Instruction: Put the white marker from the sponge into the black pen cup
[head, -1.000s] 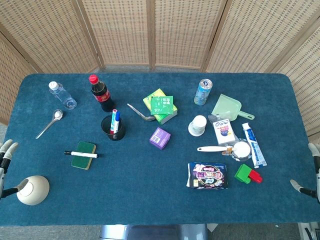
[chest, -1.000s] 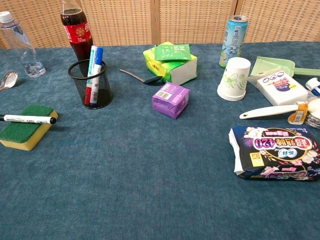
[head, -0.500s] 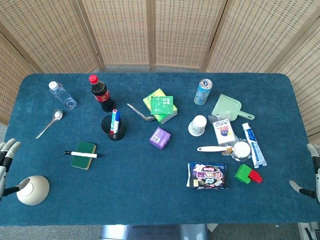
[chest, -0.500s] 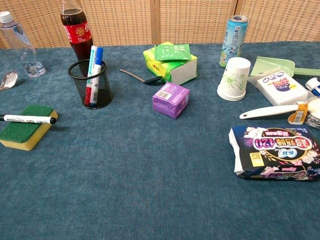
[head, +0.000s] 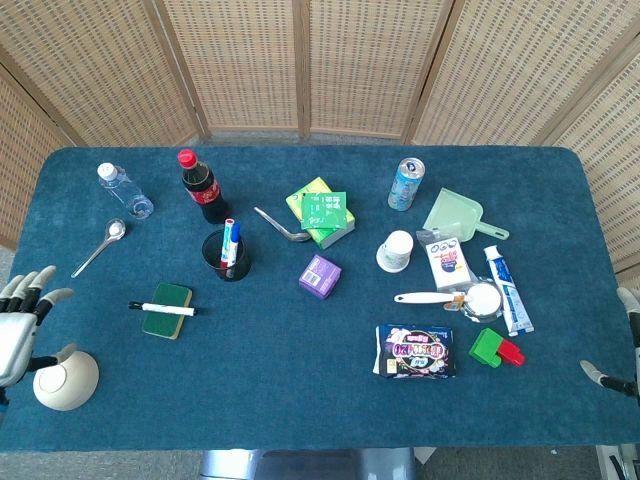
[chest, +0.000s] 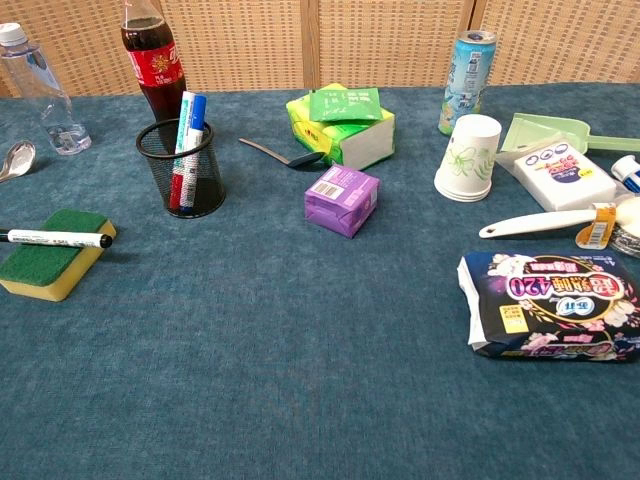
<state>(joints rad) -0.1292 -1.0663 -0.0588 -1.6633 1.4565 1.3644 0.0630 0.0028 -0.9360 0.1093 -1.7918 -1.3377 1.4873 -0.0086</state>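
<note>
The white marker (head: 168, 309) with black ends lies across the green-topped yellow sponge (head: 172, 293) on the left of the table; in the chest view the marker (chest: 55, 239) rests on the sponge (chest: 45, 268) at the left edge. The black mesh pen cup (head: 212, 262) stands just behind and right of it, holding a blue and a red marker; the chest view shows the cup (chest: 207, 190) too. My left hand (head: 22, 318) hovers at the table's left edge, fingers spread, holding nothing, well left of the sponge. My right hand (head: 622, 345) shows partly at the right edge, fingers apart.
A beige round object (head: 68, 380) sits beside my left hand. A cola bottle (head: 202, 187), water bottle (head: 124, 190) and spoon (head: 98, 247) stand behind the sponge. A purple box (head: 320, 275), green packs (head: 322, 212), can, paper cup and packets fill the middle and right.
My left hand has lowered and moved inward over the table's left edge, with more of its spread fingers in view. The marker, sponge and right hand are as before.
</note>
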